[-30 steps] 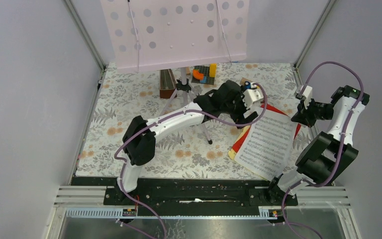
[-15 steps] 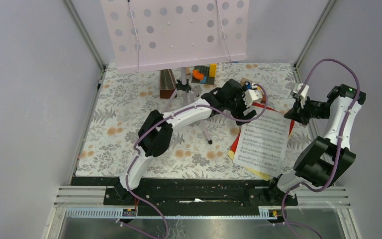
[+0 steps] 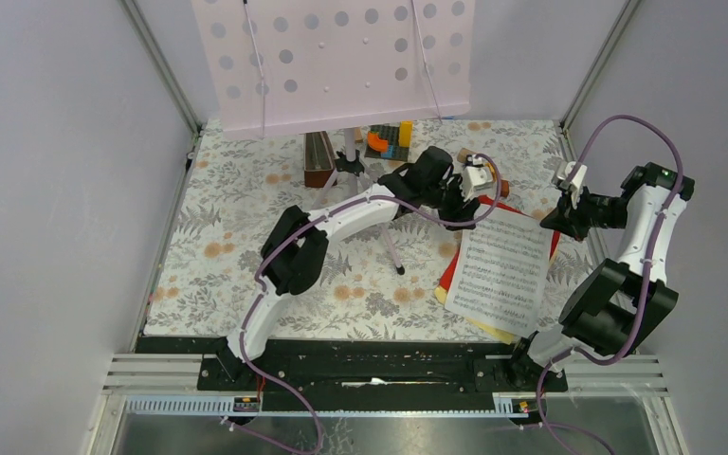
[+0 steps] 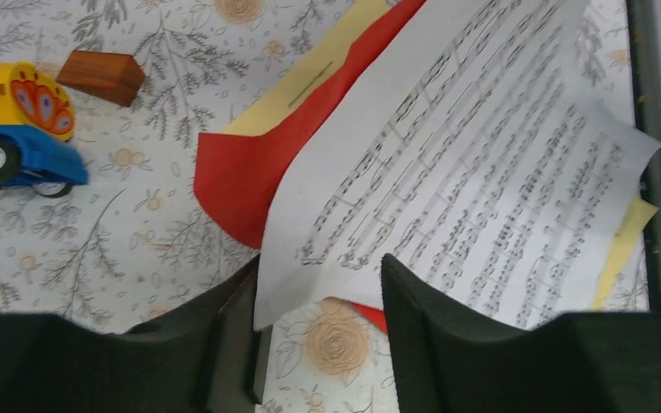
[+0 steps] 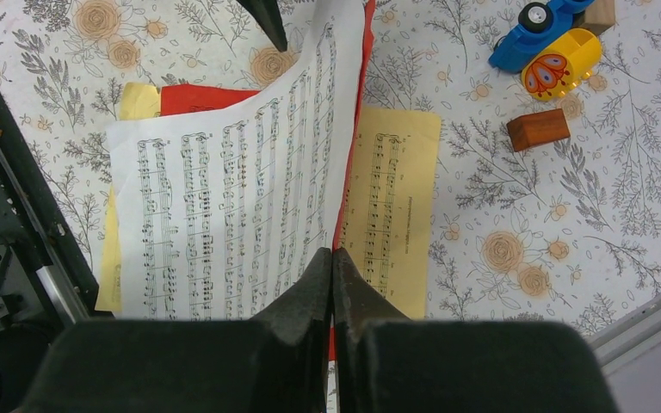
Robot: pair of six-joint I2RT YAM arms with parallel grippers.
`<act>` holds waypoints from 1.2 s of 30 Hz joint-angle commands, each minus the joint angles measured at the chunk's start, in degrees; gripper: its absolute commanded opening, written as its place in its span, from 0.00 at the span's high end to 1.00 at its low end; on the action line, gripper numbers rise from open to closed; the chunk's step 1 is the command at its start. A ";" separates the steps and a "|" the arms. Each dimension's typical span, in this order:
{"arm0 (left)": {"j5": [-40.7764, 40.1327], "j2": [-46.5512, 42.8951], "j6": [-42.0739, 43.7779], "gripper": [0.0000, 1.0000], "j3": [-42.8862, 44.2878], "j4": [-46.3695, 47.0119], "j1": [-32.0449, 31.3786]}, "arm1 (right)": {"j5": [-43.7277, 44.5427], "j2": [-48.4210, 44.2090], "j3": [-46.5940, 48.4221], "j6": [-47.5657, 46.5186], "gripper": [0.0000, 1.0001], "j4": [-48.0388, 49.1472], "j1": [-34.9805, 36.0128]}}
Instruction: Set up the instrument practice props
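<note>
- The left hand [image 4: 318, 262] is gaping, its fingers straddling a raised corner of the white page [image 4: 482, 172].
- The right hand [image 5: 333, 254] is hovering over the pages, clenched on the white page's edge.
- The white page is lying over the red page [image 4: 241, 172] and yellow page [image 5: 392, 206], right of centre on the bench [image 3: 218, 237].
- The pink panel [image 3: 341, 57] is filling the overhead view's top edge, with the tripod [image 3: 351, 163] just below it.

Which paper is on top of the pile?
The white page with music notes; it lies over the red page and the yellow page.
</note>
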 commanded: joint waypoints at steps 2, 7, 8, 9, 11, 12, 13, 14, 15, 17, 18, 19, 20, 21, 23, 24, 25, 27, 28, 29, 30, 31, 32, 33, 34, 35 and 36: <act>3.90 1.03 -0.97 0.60 1.59 3.20 -0.17 | -0.54 -0.59 -0.19 0.12 1.00 -0.14 0.30; 2.83 0.48 -1.01 0.89 0.93 3.19 -0.20 | 0.07 -0.59 -0.68 1.34 1.00 1.10 0.34; 2.21 0.29 -0.97 0.96 0.64 3.19 -0.20 | 0.17 -0.67 -0.94 2.14 1.00 1.85 0.33; 1.51 -0.08 -0.88 1.00 0.24 3.12 -0.19 | 0.25 -0.78 -1.19 3.21 1.00 2.85 0.32; -0.34 -0.99 -0.44 1.00 -0.60 2.99 -0.15 | 0.48 -1.12 -1.78 6.04 1.00 5.37 0.30; -1.29 -1.54 -0.25 1.00 -0.94 2.79 -0.20 | 0.60 -1.23 -2.10 7.58 1.00 6.88 0.29; -2.02 -2.09 0.30 1.00 -1.18 2.38 -0.18 | 0.81 -1.45 -2.48 9.61 0.97 9.13 0.26; -2.76 -2.65 0.62 1.00 -1.32 1.91 -0.16 | 1.07 -1.58 -2.84 11.57 0.93 10.42 0.35; -3.30 -3.33 0.64 1.00 -1.51 1.54 -0.22 | 1.33 -1.63 -3.05 13.68 0.85 12.56 0.38; -3.74 -4.93 0.46 1.00 -1.94 0.80 -0.25 | 1.79 -1.60 -3.29 16.42 0.65 14.49 0.40; -3.99 -5.73 0.43 1.00 -2.08 0.33 -0.43 | 1.80 -1.61 -3.37 17.30 0.54 15.00 0.40; -4.55 -6.56 0.36 1.00 -2.09 -0.29 -0.52 | 1.66 -1.76 -3.52 17.84 0.44 15.52 0.38; -5.31 -7.31 0.33 1.00 -1.98 -1.04 -0.88 | 1.37 -1.87 -3.55 18.00 0.36 15.73 0.36; -6.25 -8.34 0.30 1.00 -1.87 -1.96 -1.26 | 0.93 -2.04 -3.43 18.02 0.29 15.69 0.47; -7.88 -9.87 0.84 1.00 -1.56 -3.97 -2.04 | -0.24 -2.59 -3.09 18.11 0.20 15.41 0.60; -8.65 -10.68 1.15 1.00 -1.49 -5.07 -2.65 | -0.78 -2.79 -2.73 18.03 0.18 15.09 0.98; -9.22 -11.55 1.67 1.00 -1.48 -6.02 -3.03 | -1.18 -2.98 -2.38 17.96 0.17 14.62 1.37; -10.74 -13.49 2.77 1.00 -2.05 -7.65 -3.87 | -1.67 -3.45 -1.71 18.06 0.16 13.95 2.29; -11.29 -14.55 3.32 1.00 -2.58 -8.34 -4.22 | -2.00 -3.67 -1.50 18.37 0.15 13.93 2.67; -12.11 -15.66 3.71 1.00 -3.30 -8.66 -4.55 | -2.55 -3.94 -1.27 18.68 0.14 14.05 2.82; -12.87 -16.80 4.02 1.00 -4.39 -8.92 -4.90 | -2.92 -4.21 -1.08 18.91 0.13 14.21 2.89; -13.71 -17.82 4.19 1.00 -5.11 -9.20 -5.29 | -3.26 -4.42 -0.91 19.31 0.12 14.45 2.87; -14.55 -18.83 4.19 1.00 -5.71 -9.50 -5.56 | -3.57 -4.68 -0.77 19.49 0.12 14.49 2.90; -15.21 -19.84 4.17 1.00 -6.23 -9.86 -5.83 | -3.85 -4.87 -0.75 19.39 0.11 14.41 2.93; -15.68 -20.77 3.91 1.00 -6.75 -10.31 -5.98 | -4.34 -5.25 -0.93 18.87 0.12 13.91 2.92; -15.81 -21.71 3.87 1.00 -7.20 -10.69 -6.08 | -5.06 -5.52 -1.20 17.76 0.13 13.31 2.93; -16.03 -22.54 3.64 1.00 -7.66 -10.92 -6.14 | -5.98 -5.78 -1.53 15.65 0.16 10.99 2.92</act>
